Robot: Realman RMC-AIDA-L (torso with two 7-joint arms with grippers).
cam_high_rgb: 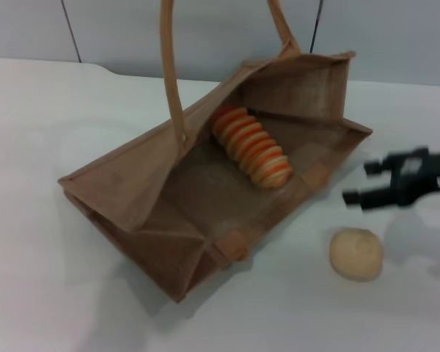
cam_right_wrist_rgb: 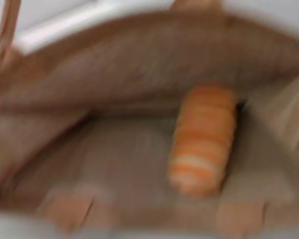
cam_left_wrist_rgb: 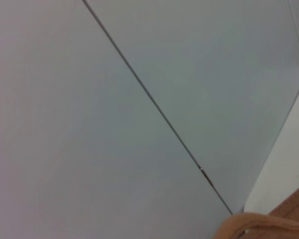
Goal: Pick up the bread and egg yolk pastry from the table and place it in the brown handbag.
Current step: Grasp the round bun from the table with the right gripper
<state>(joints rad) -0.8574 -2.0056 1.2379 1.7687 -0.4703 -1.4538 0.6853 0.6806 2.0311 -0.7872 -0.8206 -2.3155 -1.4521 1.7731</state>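
Observation:
The orange-and-cream striped bread (cam_high_rgb: 251,146) lies inside the brown handbag (cam_high_rgb: 143,180), which lies open on its side on the white table (cam_high_rgb: 44,125). The bread also shows in the right wrist view (cam_right_wrist_rgb: 203,137), resting on the bag's woven inner wall (cam_right_wrist_rgb: 89,149). The round pale egg yolk pastry (cam_high_rgb: 356,254) sits on the table just outside the bag's mouth. My right gripper (cam_high_rgb: 361,182) is open and empty, hovering a little above and beyond the pastry, beside the bag's opening. My left gripper is out of view.
The two ends of one tan handle (cam_high_rgb: 170,66) stand up from the bag's raised back wall. A handle loop (cam_left_wrist_rgb: 259,225) shows in the left wrist view before a grey wall panel (cam_left_wrist_rgb: 139,99).

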